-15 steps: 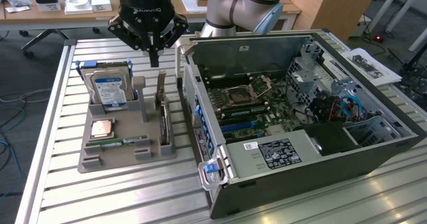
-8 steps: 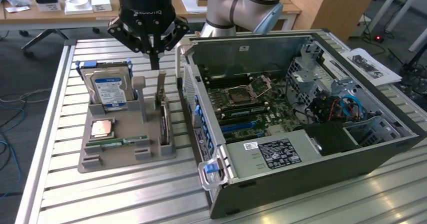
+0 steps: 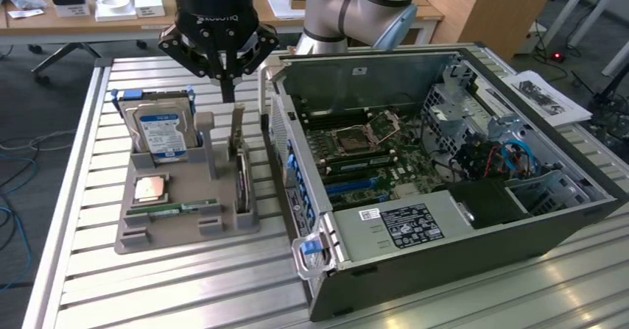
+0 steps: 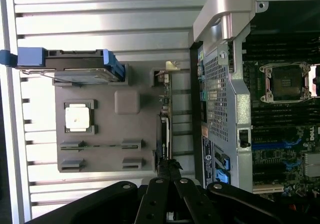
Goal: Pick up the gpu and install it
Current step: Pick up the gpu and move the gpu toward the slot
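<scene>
One card matters here, says the first: where is the gpu point(image 3: 239, 156)?

The second: It stands on its long edge in a slot of the grey holder point(image 3: 187, 230), along the holder's side that faces the open computer case point(image 3: 443, 196). In the wrist view the gpu point(image 4: 163, 129) shows edge-on at that same side of the holder point(image 4: 107, 129).

First: And the gripper point(image 3: 228, 90)?

Second: It hangs above the holder, over the gpu's slot, fingers pinched together with nothing between them. In the wrist view the gripper point(image 4: 170, 166) points down at the card's thin edge. Whether the tips touch the card, I cannot tell.

First: What else sits in the holder?

Second: A hard drive point(image 3: 160, 134) with a blue label stands upright on the holder's side away from the gpu, a square chip point(image 3: 149, 188) lies flat near the holder's edge on that same side, and a green memory stick point(image 3: 177, 207) lies just beside the chip.
</scene>
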`<state>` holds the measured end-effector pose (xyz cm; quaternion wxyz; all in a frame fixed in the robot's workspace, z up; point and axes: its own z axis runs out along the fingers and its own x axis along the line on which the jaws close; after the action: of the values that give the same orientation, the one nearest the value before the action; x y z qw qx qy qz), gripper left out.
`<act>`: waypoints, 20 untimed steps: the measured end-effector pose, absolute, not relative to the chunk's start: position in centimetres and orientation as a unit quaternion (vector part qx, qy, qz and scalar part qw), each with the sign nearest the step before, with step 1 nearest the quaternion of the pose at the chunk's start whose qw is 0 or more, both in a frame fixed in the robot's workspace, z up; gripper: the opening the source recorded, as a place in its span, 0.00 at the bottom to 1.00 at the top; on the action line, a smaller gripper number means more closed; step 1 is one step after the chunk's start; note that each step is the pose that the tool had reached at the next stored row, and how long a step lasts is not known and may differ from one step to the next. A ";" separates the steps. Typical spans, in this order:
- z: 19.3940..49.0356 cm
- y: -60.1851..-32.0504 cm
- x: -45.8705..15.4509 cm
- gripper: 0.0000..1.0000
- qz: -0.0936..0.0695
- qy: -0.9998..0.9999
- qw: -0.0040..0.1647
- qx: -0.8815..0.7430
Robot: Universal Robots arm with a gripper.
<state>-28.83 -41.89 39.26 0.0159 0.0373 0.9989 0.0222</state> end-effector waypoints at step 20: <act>38.9 -41.9 -28.8 0.47 0.022 0.999 0.016 0.037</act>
<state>-28.83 -41.89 38.87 0.0159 0.0373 0.9989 0.0222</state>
